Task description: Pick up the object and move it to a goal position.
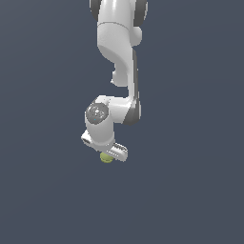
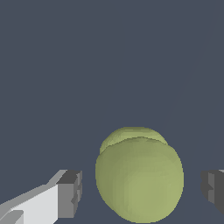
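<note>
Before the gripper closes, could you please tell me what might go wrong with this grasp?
The ball sits between the open gripper fingers, roughly centred; the first touch could roll it away. Being round, it may squirt out under the squeeze. In the exterior view the gripper hides most of the ball, so its height there is unclear.

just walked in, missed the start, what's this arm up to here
A white Franka arm is reaching down over a small yellow-green ball on a plain dark grey surface. Its gripper is open, with the ball sitting between the two dark finger pads and a visible gap on each side, so nothing is gripped yet. In the exterior view the ball peeks out just under the gripper. No goal marker shows.
</note>
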`<state>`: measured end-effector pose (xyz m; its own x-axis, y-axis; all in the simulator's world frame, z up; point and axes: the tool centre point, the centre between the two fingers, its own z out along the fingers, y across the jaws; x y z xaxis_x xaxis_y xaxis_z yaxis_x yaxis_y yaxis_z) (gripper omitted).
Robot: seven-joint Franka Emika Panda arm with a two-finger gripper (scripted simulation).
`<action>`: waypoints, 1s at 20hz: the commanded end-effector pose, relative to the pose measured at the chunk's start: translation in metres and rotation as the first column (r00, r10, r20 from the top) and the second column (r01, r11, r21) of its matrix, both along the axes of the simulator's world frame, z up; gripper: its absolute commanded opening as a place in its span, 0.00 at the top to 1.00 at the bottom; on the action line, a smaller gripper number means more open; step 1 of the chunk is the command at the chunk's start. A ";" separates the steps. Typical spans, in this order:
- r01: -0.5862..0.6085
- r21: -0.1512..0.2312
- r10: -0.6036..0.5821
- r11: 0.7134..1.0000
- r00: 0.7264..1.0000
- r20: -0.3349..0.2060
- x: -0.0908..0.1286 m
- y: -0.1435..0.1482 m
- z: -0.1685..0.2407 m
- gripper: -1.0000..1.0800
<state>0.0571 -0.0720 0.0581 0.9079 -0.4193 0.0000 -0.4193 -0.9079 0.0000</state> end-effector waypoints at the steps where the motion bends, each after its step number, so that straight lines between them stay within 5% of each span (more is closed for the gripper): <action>1: 0.001 0.000 -0.001 1.000 1.000 0.000 0.000 0.000 -0.012 0.04; 7: 0.002 0.000 -0.002 1.000 1.000 0.000 0.001 0.000 -0.019 0.04; 8: 0.002 0.000 -0.002 1.000 1.000 0.000 0.001 0.000 -0.019 1.00; 20: 0.002 0.000 -0.002 1.000 1.000 0.000 0.001 0.000 -0.018 1.00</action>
<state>0.0580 -0.0724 0.0396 0.9070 -0.4211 -0.0004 -0.4211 -0.9070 0.0001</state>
